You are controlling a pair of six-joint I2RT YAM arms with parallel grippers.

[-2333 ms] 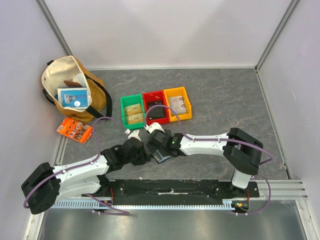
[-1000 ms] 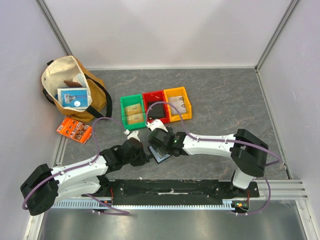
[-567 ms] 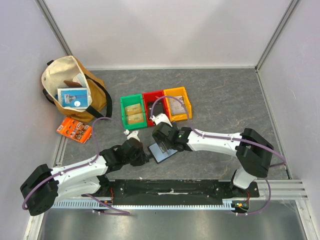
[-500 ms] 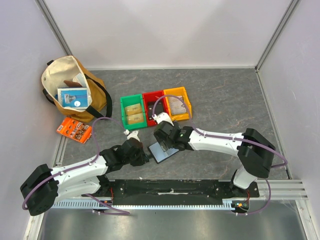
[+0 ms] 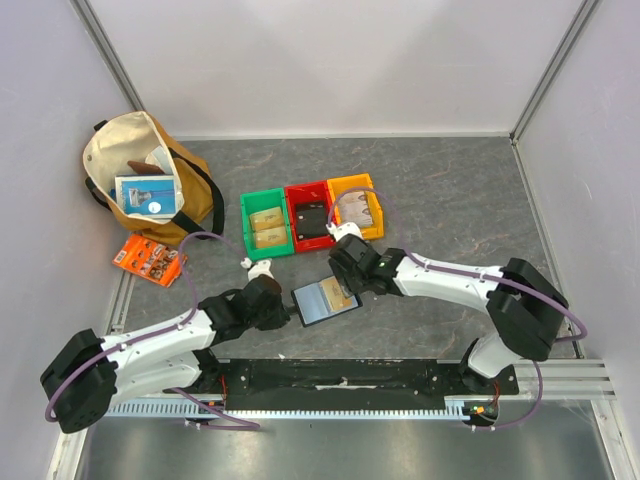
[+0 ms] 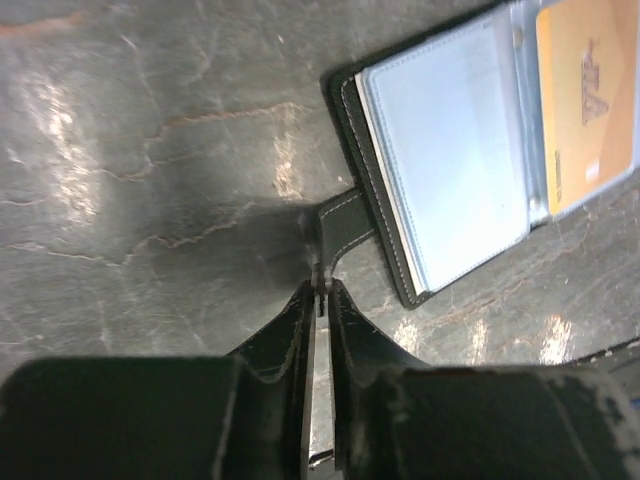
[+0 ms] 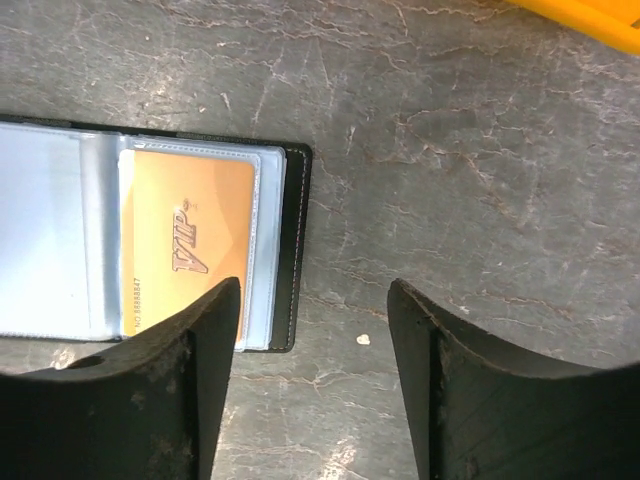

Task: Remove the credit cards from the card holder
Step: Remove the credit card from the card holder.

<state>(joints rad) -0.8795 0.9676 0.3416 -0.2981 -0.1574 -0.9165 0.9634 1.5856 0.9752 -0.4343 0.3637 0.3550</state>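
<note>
Across the grey marbled worktop [image 5: 450, 190], noted by size.

Tote bag [image 5: 115, 135], tan canvas with black straps, far left corner, mouth open, a printed card or booklet showing inside.

Three bins in a row at mid-worktop, touching side by side: green bin [image 5: 246, 225], red bin [image 5: 308, 187], orange bin [image 5: 377, 212]. Green holds tan pieces and red a flat black item. What lies in orange cannot be made out.

Card holder [image 5: 325, 300] lies flat and spread open on the worktop, just in front of the bins and between the two arms. Black rim, clear pale sleeves facing up.

Right pincer [image 7: 312, 290]: jaws well apart, poised over the holder's right edge, one finger above the sleeve's corner, the other over bare worktop. Nothing gripped.

Left pincer [image 6: 320, 285]: jaws pressed together, tips at the end of the holder's tab. Cannot tell whether the tab is actually nipped.

Orange packet [image 5: 148, 260], on the worktop just in front of the tote bag.

Orange card [image 7: 185, 255], marked "VIP", seated in the right-hand sleeve.

Tab [image 6: 343, 222], a short black stitched strap, sticks out from the holder's left side.
</note>
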